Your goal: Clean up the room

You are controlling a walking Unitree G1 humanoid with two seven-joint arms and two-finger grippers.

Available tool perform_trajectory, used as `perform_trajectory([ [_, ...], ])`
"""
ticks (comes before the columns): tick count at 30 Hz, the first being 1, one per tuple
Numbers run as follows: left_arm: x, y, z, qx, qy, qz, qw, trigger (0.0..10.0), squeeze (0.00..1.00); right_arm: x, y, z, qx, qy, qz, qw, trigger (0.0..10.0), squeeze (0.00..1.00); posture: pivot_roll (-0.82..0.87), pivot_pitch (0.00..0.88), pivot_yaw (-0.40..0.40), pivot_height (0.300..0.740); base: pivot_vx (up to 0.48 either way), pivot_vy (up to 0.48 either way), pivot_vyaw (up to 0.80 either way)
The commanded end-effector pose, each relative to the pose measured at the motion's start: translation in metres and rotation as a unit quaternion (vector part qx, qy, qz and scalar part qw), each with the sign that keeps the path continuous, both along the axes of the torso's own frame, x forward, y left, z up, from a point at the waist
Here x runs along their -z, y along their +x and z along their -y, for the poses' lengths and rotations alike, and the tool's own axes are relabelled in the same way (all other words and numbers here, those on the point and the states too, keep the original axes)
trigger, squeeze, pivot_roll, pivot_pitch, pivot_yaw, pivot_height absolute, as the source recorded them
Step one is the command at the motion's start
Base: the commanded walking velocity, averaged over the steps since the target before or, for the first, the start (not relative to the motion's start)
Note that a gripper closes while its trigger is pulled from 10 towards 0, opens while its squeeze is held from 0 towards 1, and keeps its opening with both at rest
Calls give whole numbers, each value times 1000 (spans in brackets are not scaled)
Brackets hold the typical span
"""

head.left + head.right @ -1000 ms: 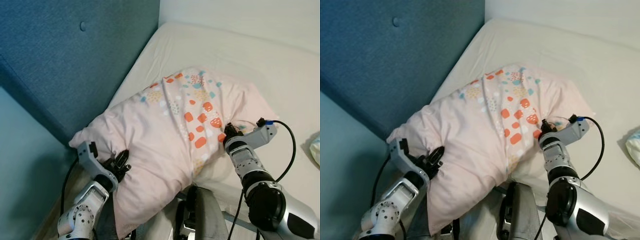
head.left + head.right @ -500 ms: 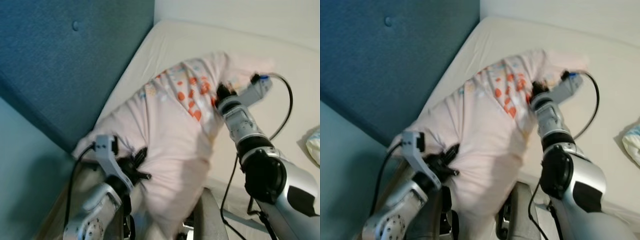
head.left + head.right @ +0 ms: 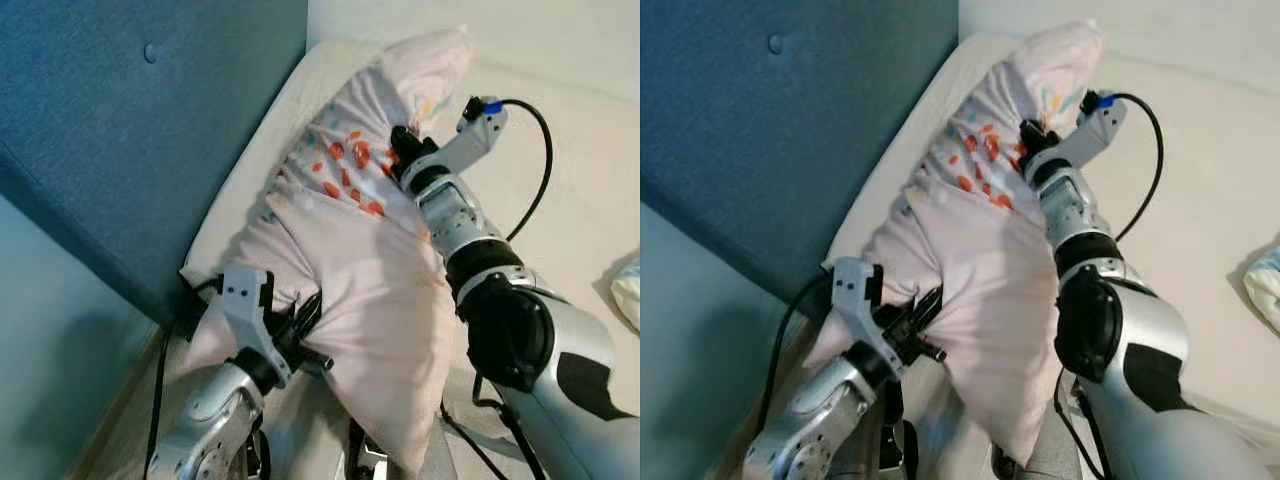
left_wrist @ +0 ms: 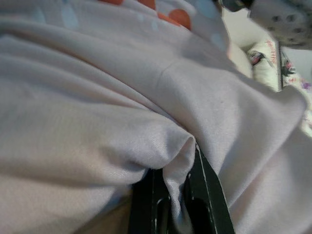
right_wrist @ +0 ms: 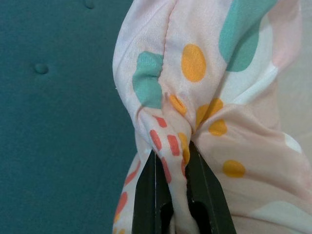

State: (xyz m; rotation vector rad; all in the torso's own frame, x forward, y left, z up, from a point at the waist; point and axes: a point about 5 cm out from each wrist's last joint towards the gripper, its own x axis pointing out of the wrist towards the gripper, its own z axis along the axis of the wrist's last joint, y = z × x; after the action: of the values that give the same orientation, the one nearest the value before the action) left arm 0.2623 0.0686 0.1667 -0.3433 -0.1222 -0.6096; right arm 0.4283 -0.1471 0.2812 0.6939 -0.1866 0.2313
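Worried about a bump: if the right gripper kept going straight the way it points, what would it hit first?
The right gripper is shut on the pillow, so pillow fabric comes first. Beyond that fold, likely the blue headboard, though depth is unclear.

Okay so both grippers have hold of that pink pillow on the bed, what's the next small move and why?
Probably carry the pillow a bit further toward the blue headboard and lower it flat. The right gripper pinches its patterned end high near the top of the mattress, while the left gripper clamps the lower end, which sags off the bed's edge, so it isn't resting yet.
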Motion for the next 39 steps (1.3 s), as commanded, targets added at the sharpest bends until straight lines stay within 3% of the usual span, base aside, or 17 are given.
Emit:
perform_trajectory([
  [1, -15, 10, 8, -24, -2, 52, 998, 0, 0, -11, 0, -4, -18, -1, 20, 1000, 0, 0, 149, 362, -29, 610, 0, 0, 0],
  [2, -24, 22, 6, -47, 15, 81, 996, 0, 0, -24, 0, -1, -19, 6, 44, 999, 0, 0, 147, 359, -28, 610, 0, 0, 0],
  [4, -31, 30, 5, -61, 24, 100, 993, 0, 0, -32, -1, 0, -20, 12, 59, 998, 0, 0, 147, 359, -28, 610, 0, 0, 0],
  [6, -54, 45, 2, -81, 24, 142, 986, 0, 0, -49, -2, 4, -24, 26, 90, 995, 0, 0, 144, 352, -25, 610, 0, 0, 0],
  [10, -75, 55, -3, -95, 25, 179, 979, 0, 0, -61, -4, 8, -26, 34, 112, 993, 0, 0, 143, 348, -23, 610, 0, 0, 0],
  [13, -105, 68, -20, -131, 26, 229, 964, 0, 0, -72, -6, 13, -27, 40, 136, 990, 0, 0, 139, 336, -18, 610, 0, 0, 0],
  [14, -105, 68, -20, -131, 26, 229, 964, 0, 0, -72, -6, 13, -27, 40, 136, 990, 0, 0, 139, 336, -18, 610, 0, 0, 0],
  [19, -136, 73, -57, -222, 54, 300, 926, 0, 0, -76, -8, 21, -27, 50, 149, 987, 0, 0, 142, 335, -24, 610, 0, 0, 0],
  [24, -138, 76, -68, -243, 60, 307, 918, 0, 0, -64, -6, 23, -22, 47, 131, 990, 0, 0, 144, 339, -28, 610, 0, 0, 0],
  [28, -70, 64, -77, -265, 103, 225, 932, 0, 0, 22, -5, 26, 6, -33, 5, 999, 0, 0, 169, 366, -37, 610, 0, 0, 0],
  [29, -60, 61, -76, -267, 105, 211, 934, 0, 0, 34, -6, 27, 9, -44, -13, 999, 0, 0, 169, 366, -37, 610, 0, 0, 0],
  [31, -60, 61, -76, -267, 105, 211, 934, 0, 0, 34, -6, 27, 9, -44, -13, 999, 0, 0, 169, 366, -37, 610, 0, 0, 0],
  [33, -32, 47, -58, -238, 118, 179, 947, 0, 0, 69, -12, 32, 19, -60, -62, 996, 0, 0, 177, 379, -38, 610, 0, 0, 0],
  [35, -18, 39, -45, -216, 123, 165, 954, 0, 0, 86, -16, 35, 25, -62, -86, 994, 0, 0, 177, 379, -38, 610, 0, 0, 0],
  [39, -11, 38, -38, -202, 117, 144, 962, 0, 0, 92, -18, 39, 29, -59, -93, 994, 0, 0, 173, 379, -29, 610, 0, 0, 0],
])
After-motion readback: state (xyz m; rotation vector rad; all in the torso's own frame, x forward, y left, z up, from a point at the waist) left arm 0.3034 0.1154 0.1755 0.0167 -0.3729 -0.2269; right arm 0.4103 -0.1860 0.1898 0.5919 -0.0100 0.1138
